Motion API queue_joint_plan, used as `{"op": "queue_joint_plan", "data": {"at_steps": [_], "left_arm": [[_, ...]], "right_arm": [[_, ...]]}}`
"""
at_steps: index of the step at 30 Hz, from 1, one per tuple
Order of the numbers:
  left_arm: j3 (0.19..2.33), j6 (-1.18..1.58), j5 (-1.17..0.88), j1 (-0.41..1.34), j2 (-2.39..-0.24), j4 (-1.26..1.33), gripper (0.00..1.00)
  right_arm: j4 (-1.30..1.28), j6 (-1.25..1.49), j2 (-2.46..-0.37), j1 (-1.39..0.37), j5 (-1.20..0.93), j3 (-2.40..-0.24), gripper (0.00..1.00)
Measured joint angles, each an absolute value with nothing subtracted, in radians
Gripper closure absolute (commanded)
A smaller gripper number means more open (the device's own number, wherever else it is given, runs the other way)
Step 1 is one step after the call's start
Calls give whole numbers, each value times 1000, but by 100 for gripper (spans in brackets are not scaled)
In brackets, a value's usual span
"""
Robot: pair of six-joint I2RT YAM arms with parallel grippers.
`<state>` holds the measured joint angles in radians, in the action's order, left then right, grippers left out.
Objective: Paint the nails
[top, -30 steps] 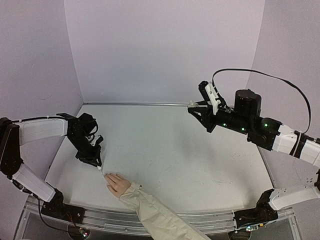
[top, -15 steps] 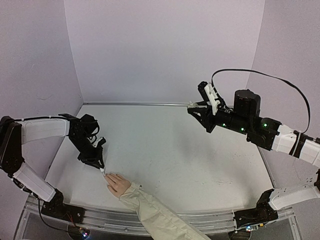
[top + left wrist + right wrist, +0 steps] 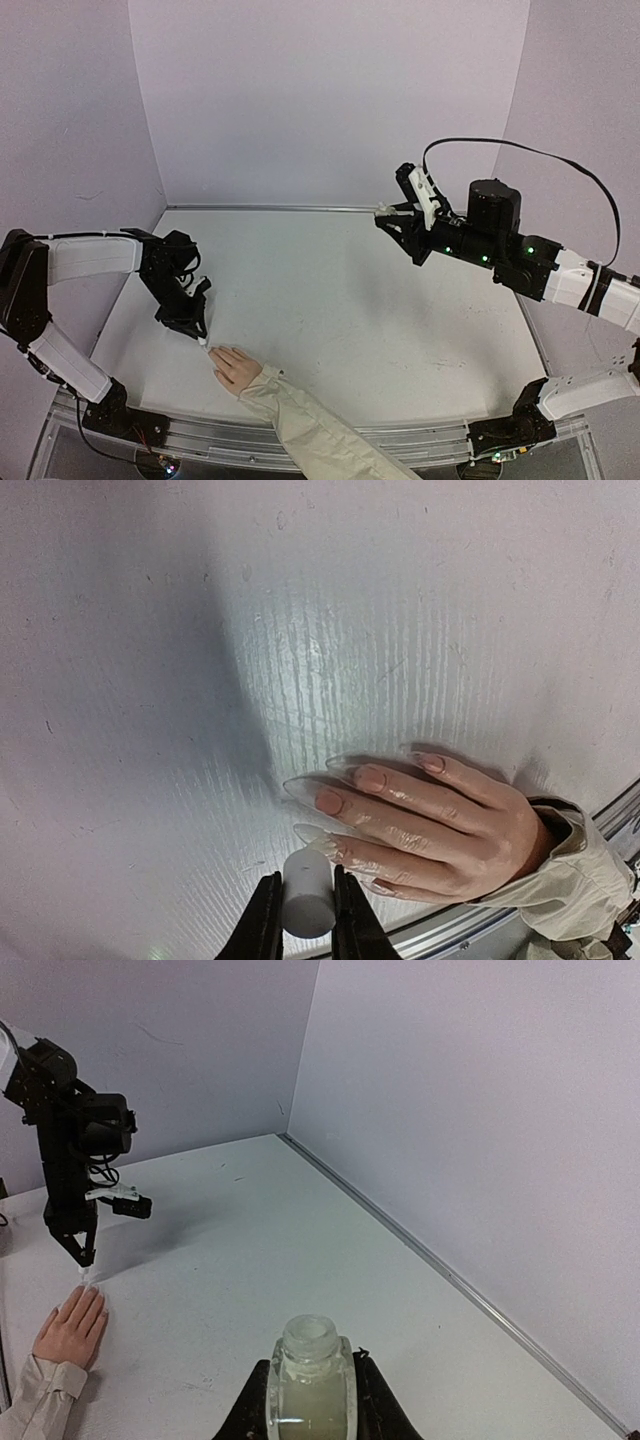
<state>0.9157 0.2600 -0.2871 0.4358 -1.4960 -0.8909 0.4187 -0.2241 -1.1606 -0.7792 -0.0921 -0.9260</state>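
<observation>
The pale pink mannequin hand (image 3: 238,368) lies flat near the table's front left, with a cream sleeve (image 3: 310,435) running toward the near edge. In the left wrist view its nails (image 3: 369,777) point up-left; the long clear tips look glossy. My left gripper (image 3: 193,328) is shut on a white cylindrical brush cap (image 3: 307,895), held just off the fingertips, beside the lowest finger (image 3: 330,845). My right gripper (image 3: 387,213) is raised at the back right, shut on a small open bottle (image 3: 310,1385) of pale liquid.
Lavender walls enclose the white table (image 3: 350,300) on the left, back and right. A metal rail (image 3: 400,435) runs along the near edge. The right wrist view shows the left arm (image 3: 70,1150) standing over the hand (image 3: 70,1325).
My left gripper has edged slightly toward the hand's fingertips with the brush cap. The right arm and bottle have not moved.
</observation>
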Motion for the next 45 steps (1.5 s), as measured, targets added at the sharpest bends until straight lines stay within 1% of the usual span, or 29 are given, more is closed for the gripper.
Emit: {"op": "queue_joint_plan", "data": {"at_steps": [15, 25, 28, 32, 37, 40, 45], "left_arm": [[955, 257, -220, 436, -1505, -890, 100], [956, 261, -224, 436, -1405, -918, 100], [992, 257, -246, 436, -1346, -938, 100], [1090, 233, -318, 436, -1261, -910, 100], [1171, 210, -493, 436, -1170, -788, 100], [1211, 203, -602, 442, -1165, -706, 100], [1263, 166, -726, 483, -1173, -622, 100]], "right_arm": [[419, -224, -1161, -775, -92, -926, 100], [419, -224, -1162, -773, -102, -926, 100], [421, -224, -1164, -773, -117, -926, 100], [455, -216, -1183, -773, -152, -920, 100], [523, -195, -1266, -773, -231, -920, 100], [568, -176, -1338, -783, -276, -920, 100], [672, -157, -1440, -836, -331, -921, 100]]}}
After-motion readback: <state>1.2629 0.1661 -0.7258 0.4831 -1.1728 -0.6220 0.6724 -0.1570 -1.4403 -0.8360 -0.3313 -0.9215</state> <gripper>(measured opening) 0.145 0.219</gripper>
